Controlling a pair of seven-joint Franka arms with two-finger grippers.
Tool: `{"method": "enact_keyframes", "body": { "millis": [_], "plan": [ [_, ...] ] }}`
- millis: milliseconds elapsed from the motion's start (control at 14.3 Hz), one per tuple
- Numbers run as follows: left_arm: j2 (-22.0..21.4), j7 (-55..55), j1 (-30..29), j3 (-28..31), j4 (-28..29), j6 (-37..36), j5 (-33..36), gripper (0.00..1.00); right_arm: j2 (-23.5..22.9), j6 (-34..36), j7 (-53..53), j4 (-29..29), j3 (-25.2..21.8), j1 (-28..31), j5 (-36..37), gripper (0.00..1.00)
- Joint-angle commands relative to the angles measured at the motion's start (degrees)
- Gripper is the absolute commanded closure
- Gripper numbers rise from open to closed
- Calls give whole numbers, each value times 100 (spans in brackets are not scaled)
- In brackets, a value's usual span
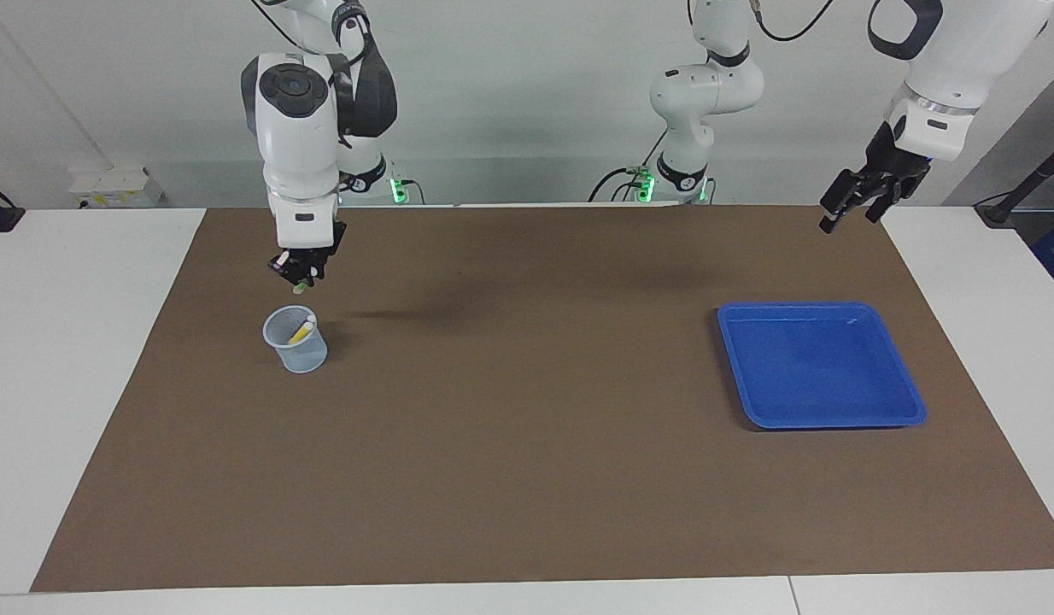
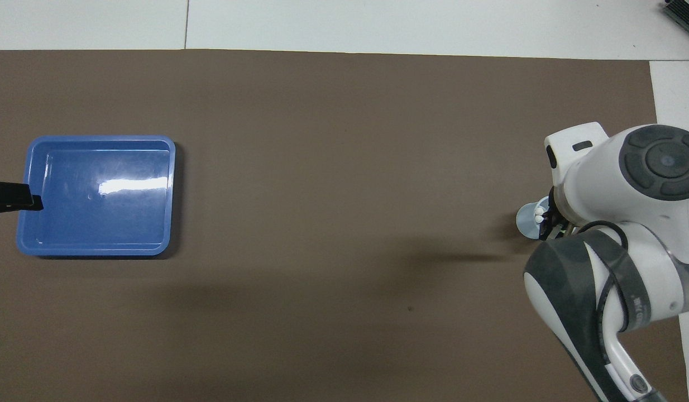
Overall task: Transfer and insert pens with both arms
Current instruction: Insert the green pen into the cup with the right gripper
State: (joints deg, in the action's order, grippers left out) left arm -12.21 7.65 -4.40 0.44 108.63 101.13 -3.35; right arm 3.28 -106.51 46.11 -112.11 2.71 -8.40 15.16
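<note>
Table (image 1: 527,512) under a brown mat, both arms up.

Blue tray (image 1: 907,401) at the left arm's end, bare inside. Left gripper (image 1: 850,205) hangs in the air above the mat edge, off the tray, jaws spread and holding nothing; I leave that arm waiting.

Mesh cup (image 1: 298,350) stands just below my right gripper (image 1: 298,278), slightly off its line. A yellow pen (image 1: 301,331) already leans inside it, whitish end up against the rim.

Right gripper is clamped on the green pen (image 1: 299,286); only the pale tip pokes out under the fingers, pointing down at a slight slant. In the overhead view the wrist covers part of the cup (image 2: 527,220), so I read height from the facing view only.

Step in hand, as I judge it: insertion. To do it well:
- Centre the tip over the free part of the mouth, away from the leaning yellow pen.
- Bring the pen closer to vertical before descending.
- Lower slowly until the tip is below the rim, then release; no dropping from height, the cup looks light and could tip.
- Lift straight up after release.

Purple pen: not seen.
</note>
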Motion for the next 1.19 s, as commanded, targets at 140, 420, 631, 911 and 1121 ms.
{"method": "enact_keyframes", "body": {
  "millis": [140, 420, 631, 911, 1121],
  "plan": [
    [96, -44, 264, 0, -166, -103, 159, 0, -38, -809, 662, -267, 89, 453, 83, 100],
    [280, -44, 554, 62, -323, -111, 159, 0, -20, -1177, 636, -574, 81, 628, 30, 100],
    [614, -44, 572, 70, -771, -234, 168, 0, -20, -1276, 583, -733, 81, 830, -293, 100],
    [966, -53, 580, 71, -1265, -358, 176, 0, -11, -1320, 451, -873, 81, 875, -541, 100],
    [1124, -53, 738, 202, -1370, -384, 203, 0, 33, -1680, 513, -1093, 81, 1042, -821, 91]
  ]
}}
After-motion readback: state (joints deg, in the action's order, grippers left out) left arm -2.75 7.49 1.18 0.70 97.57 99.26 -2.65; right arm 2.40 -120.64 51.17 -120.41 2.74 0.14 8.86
